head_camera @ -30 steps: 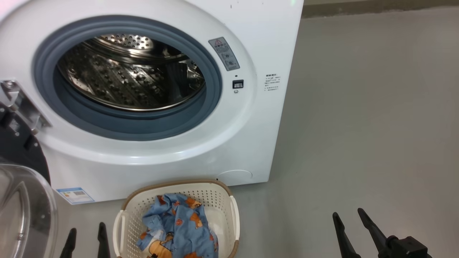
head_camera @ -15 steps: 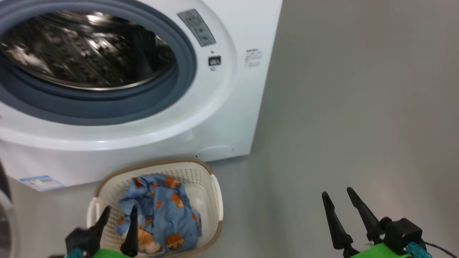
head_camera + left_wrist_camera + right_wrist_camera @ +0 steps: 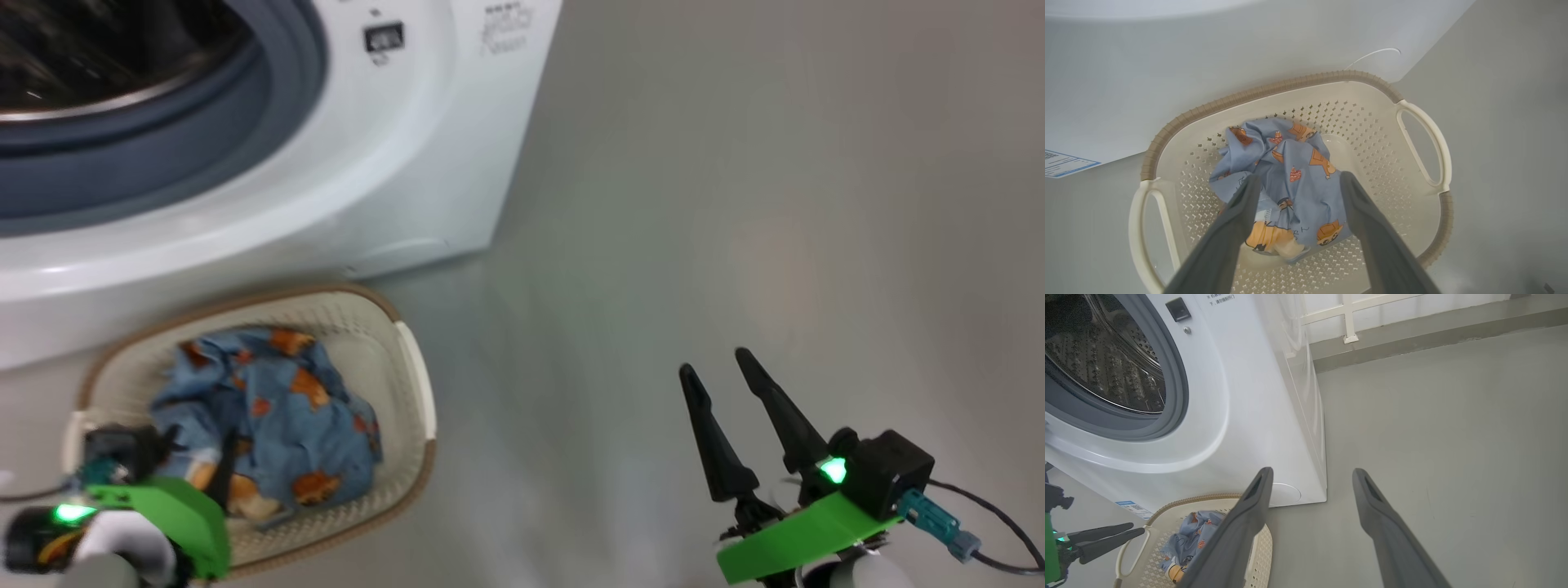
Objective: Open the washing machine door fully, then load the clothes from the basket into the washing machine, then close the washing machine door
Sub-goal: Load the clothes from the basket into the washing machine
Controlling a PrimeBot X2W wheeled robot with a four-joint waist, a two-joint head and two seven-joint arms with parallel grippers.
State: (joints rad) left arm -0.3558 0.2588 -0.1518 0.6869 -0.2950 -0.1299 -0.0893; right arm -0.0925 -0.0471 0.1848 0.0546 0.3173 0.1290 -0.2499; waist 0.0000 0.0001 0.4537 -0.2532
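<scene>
The clothes [image 3: 1286, 163], a small crumpled bundle of light-blue fabric printed with orange-brown bears, are seen lying in the middle of the basket [image 3: 1274, 87], a cream perforated plastic tub with a brown woven-look rim. The basket is set on the grey floor [image 3: 735, 204] just in front of the white front-loading washing machine [image 3: 392, 163]. The left tool [image 3: 1300, 177], its two long dark fingers spread wide with nothing held, is pointed down into the basket. The bundle therefore lies straight ahead along the fingers, its nearer end framed between the tips; whether fabric is touched cannot be told. The bundle's longer axis is judged to run roughly along the fingers, not across them. The right tool [image 3: 714, 363], likewise wide open and empty, is held over bare floor well apart from the basket, so the left arm is judged the nearer for the pick-up.
</scene>
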